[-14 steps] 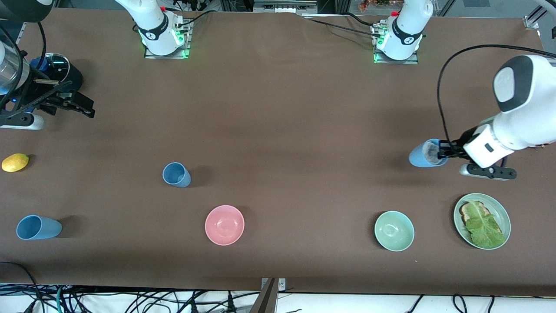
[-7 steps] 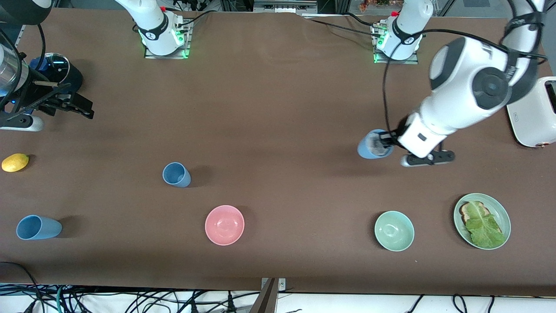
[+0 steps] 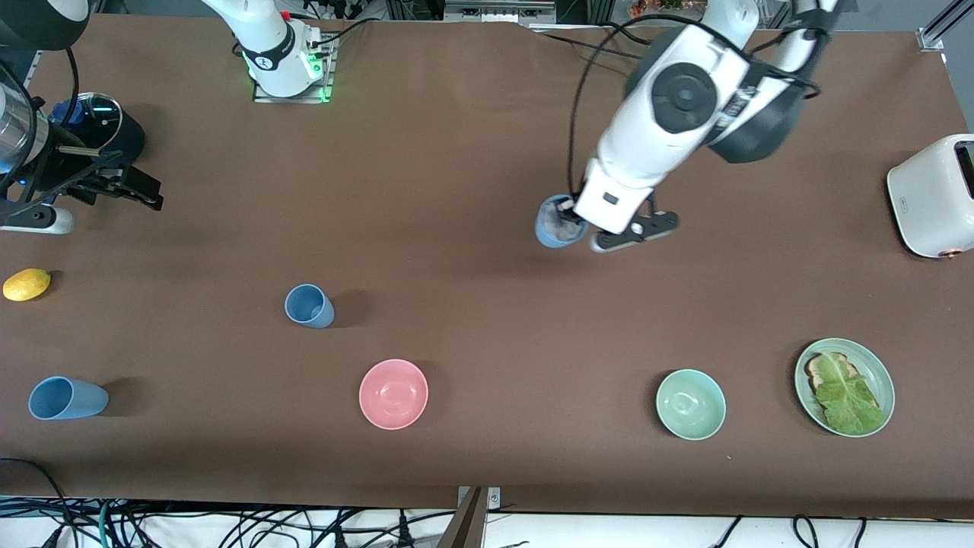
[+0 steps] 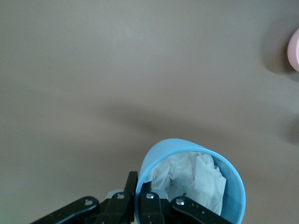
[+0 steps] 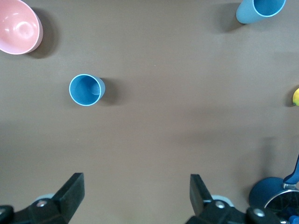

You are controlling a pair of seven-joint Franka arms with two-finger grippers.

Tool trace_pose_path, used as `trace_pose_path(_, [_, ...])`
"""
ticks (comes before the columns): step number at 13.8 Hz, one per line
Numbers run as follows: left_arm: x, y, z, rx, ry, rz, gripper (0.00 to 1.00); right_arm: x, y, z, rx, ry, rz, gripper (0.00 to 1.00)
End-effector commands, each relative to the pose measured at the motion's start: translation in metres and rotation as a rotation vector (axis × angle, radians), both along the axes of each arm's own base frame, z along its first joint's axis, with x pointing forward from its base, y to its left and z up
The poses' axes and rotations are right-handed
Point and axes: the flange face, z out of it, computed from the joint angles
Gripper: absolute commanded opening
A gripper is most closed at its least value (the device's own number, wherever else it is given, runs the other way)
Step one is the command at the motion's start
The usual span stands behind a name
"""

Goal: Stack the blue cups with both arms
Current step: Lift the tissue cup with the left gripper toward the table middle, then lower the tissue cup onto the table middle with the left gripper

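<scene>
Brown matte tabletop point(image 3: 472, 152) is filling the front view, with cables hanging along the lower edge. Largest in the frame, the left arm point(image 3: 685, 99) is reaching down from the upper right toward the upper middle. Its left gripper point(image 3: 572, 222) is pinching the rim of a held blue cup point(image 3: 554, 227), one finger inside and one outside, carrying it in the air over the bare table middle. The left wrist view is showing crumpled white paper point(image 4: 194, 179) sitting inside that cup.

At the upper left edge, the right gripper point(image 3: 114, 186) is waiting with its fingers spread wide and holding nothing, beside a dark-blue pot point(image 3: 99, 125).

A white toaster point(image 3: 932, 194) is sitting at the right edge. A green plate point(image 3: 883, 373) with toast and lettuce is lying at the lower right, a green bowl point(image 3: 690, 403) beside it, and a pink bowl point(image 3: 393, 393) lower middle.

An upright blue cup point(image 3: 309, 306) is standing left of centre, probably the stacking target. Another blue cup is standing upright at the lower left. A yellow lemon point(image 3: 27, 284) is resting at the left edge.

These cups are looking light, stiff and smooth-walled, so a rim pinch should be holding well, though the paper may be blocking nesting.
</scene>
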Motion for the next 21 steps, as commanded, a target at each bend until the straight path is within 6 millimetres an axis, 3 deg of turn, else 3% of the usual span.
trace_pose_path(1, [0.003,-0.048,-0.006,0.041,-0.025,0.085,0.00,0.002,0.000,0.005,0.027,-0.003,-0.018,1.00])
trace_pose_path(2, [0.000,-0.062,-0.008,0.044,-0.029,0.102,0.00,0.002,-0.004,0.006,0.044,-0.004,-0.029,1.00])
trace_pose_path(5, [0.002,-0.076,-0.027,0.048,-0.040,0.118,0.00,0.003,-0.026,0.006,0.122,-0.002,-0.082,1.00])
trace_pose_path(10, [0.006,-0.106,-0.092,0.076,-0.111,0.166,0.00,0.003,-0.021,0.007,0.109,-0.003,-0.068,1.00])
trace_pose_path(14, [0.015,-0.114,-0.130,0.067,-0.170,0.183,0.00,0.003,-0.016,0.006,0.077,-0.001,-0.053,1.00])
trace_pose_path(21, [0.020,-0.114,-0.172,0.085,-0.204,0.179,0.00,0.005,-0.002,-0.004,0.050,0.017,-0.002,1.00])
